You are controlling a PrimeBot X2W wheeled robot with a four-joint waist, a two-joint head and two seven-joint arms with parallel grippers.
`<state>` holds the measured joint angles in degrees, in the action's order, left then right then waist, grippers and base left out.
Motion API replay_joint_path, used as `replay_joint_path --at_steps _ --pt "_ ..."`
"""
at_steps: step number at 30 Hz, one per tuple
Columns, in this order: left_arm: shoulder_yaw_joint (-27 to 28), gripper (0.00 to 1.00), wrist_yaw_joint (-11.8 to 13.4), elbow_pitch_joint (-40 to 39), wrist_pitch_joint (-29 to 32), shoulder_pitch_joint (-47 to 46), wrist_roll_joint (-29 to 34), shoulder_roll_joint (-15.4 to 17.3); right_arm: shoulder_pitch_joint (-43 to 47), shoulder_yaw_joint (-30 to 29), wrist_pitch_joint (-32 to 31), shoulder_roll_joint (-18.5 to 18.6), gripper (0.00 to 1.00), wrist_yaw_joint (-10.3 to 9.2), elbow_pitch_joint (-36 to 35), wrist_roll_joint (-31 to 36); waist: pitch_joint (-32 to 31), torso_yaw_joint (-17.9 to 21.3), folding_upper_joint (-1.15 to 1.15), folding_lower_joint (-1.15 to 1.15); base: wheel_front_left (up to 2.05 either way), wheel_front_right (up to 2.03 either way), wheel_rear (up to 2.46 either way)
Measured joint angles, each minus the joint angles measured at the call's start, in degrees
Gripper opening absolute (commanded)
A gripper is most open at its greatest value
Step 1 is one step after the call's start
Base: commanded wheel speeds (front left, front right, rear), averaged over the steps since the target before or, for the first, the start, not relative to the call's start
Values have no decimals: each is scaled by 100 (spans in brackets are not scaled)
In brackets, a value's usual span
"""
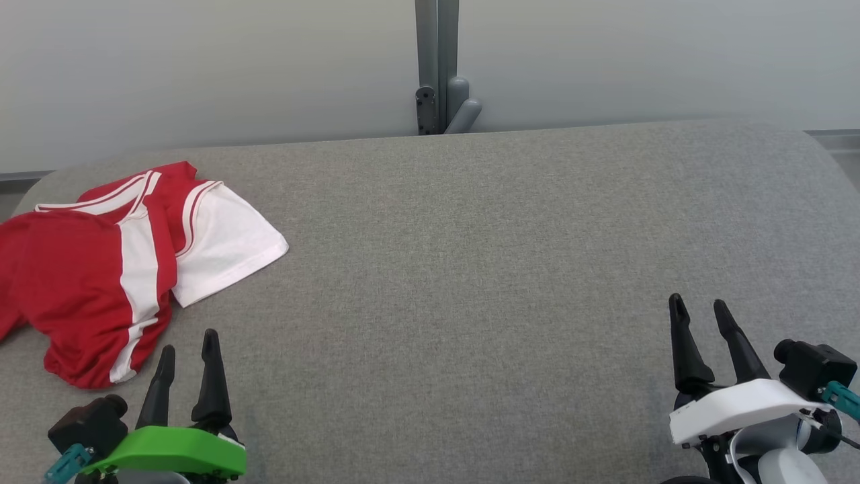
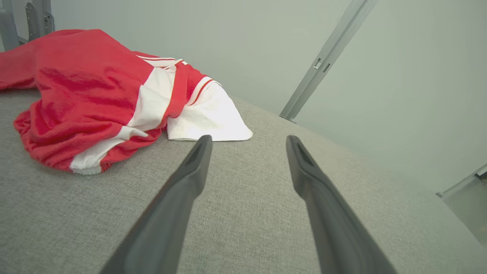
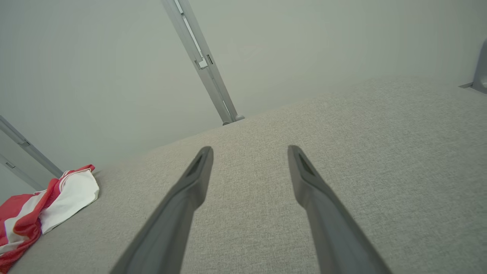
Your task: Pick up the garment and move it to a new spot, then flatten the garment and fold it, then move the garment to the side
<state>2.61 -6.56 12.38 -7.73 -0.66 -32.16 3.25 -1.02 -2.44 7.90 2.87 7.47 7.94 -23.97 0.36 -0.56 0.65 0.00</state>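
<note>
The red-and-white garment (image 1: 87,282) lay crumpled at the far left of the grey tabletop (image 1: 470,269). The left end effector (image 1: 188,341) stood just beside the garment's near edge without touching it, fingers spread and empty. The right end effector (image 1: 697,301) stood well apart at the right, likewise spread and empty.

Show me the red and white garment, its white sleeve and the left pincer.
red and white garment (image 1: 74,282), head view, red body panel.
white sleeve (image 1: 228,252), head view, middle of the cloth.
left pincer (image 1: 188,340), head view, midway between fingertips.
</note>
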Motion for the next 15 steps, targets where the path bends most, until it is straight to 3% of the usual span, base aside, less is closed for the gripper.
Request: replay_joint_path --at_steps 15 --pt "-88 100 -48 31 -240 40 904 83 74 -82 226 12 100 1 -55 993 8 -21 0 0 0 0 0"
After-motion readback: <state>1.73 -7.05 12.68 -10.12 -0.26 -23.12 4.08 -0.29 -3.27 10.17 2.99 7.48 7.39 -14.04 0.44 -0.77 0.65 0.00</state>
